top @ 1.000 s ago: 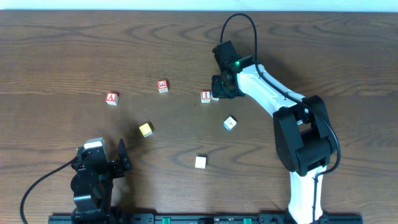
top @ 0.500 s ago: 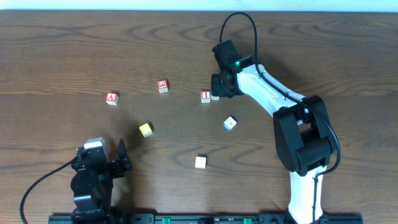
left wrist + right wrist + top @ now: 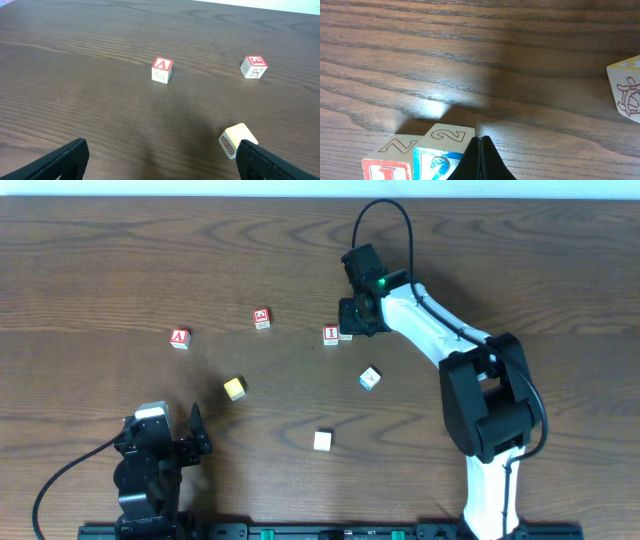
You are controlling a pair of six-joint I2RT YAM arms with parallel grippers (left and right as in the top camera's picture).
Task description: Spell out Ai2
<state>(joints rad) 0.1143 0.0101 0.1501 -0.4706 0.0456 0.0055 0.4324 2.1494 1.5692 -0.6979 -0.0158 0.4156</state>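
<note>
The red A block (image 3: 179,338) lies at the left and also shows in the left wrist view (image 3: 162,69). The red I block (image 3: 331,335) lies mid-table. The blue 2 block (image 3: 440,150) sits tight against the I block's (image 3: 387,162) right side. My right gripper (image 3: 480,150) is shut and empty, its tips touching the 2 block's right side. From overhead the right gripper (image 3: 352,328) hides most of the 2 block. My left gripper (image 3: 160,170) is open and empty at the front left, far from the A block.
A red-lettered block (image 3: 261,318) lies between A and I. A yellow pineapple block (image 3: 235,140) lies by my left gripper's right finger. A blue-and-white block (image 3: 370,378) and a white block (image 3: 322,441) lie in front of the I block.
My right gripper has edged very slightly by the 2 block. The blocks and the left arm have not visibly moved.
</note>
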